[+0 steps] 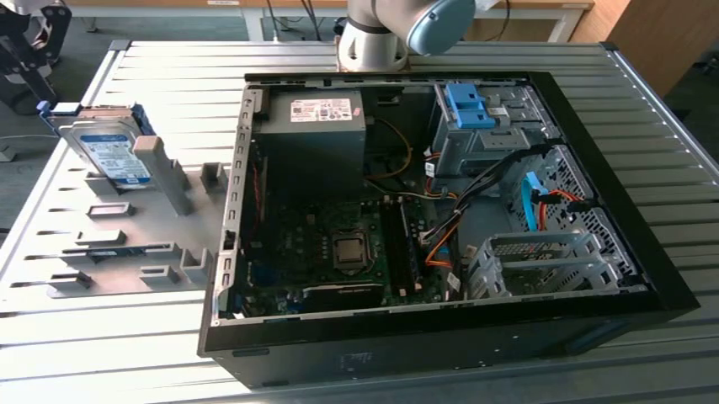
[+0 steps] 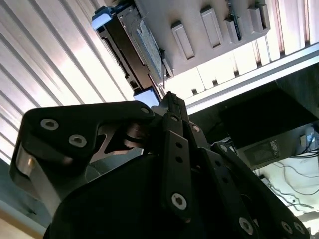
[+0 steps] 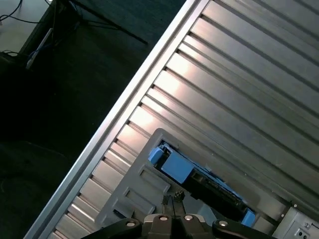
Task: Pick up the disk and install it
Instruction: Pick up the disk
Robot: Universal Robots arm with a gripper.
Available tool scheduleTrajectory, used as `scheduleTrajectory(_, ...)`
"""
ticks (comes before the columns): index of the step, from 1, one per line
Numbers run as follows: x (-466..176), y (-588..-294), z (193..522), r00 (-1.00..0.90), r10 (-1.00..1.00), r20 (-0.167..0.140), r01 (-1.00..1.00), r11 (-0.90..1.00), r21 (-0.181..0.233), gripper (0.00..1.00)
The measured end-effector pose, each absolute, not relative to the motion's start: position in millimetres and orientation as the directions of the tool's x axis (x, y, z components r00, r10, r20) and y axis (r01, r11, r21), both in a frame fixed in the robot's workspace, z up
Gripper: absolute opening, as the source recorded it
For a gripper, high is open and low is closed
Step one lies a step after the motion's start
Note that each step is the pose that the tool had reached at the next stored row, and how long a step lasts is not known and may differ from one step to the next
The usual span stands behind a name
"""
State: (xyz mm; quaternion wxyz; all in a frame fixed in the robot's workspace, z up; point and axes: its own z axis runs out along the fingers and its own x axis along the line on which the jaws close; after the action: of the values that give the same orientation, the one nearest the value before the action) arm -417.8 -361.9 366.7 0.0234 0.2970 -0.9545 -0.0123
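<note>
Silver disk (image 1: 107,153) with blue rails stands upright in grey holder (image 1: 146,248); gripper (image 3: 174,195) closed, empty.

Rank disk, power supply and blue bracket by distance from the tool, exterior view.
1. disk: standing in the grey fixture at the exterior view's left, beside the tool.
2. power supply: inside the case, on its left side.
3. blue bracket: inside the case too, toward the exterior view's right.

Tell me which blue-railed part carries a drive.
The hard drive standing in the grey holder at the exterior view's left, outside the computer case; the blue bracket inside it is bare.
</note>
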Motion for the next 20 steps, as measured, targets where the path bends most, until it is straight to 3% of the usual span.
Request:
scheduleTrajectory(4,-417.8,-361.8,366.3,-0.796,-0.605,0.034,-0.604,0.796,0.038,0.11)
scheduleTrajectory(8,-417.9,-361.8,365.6,-0.796,-0.606,0.003,-0.604,0.794,0.068,0.11)
scheduleTrajectory(14,-417.8,-361.9,361.7,-0.795,-0.606,-0.027,-0.607,0.794,0.048,0.11)
scheduleTrajectory(20,-417.9,-361.8,361.2,-0.736,-0.677,-0.028,-0.677,0.734,0.048,0.11)
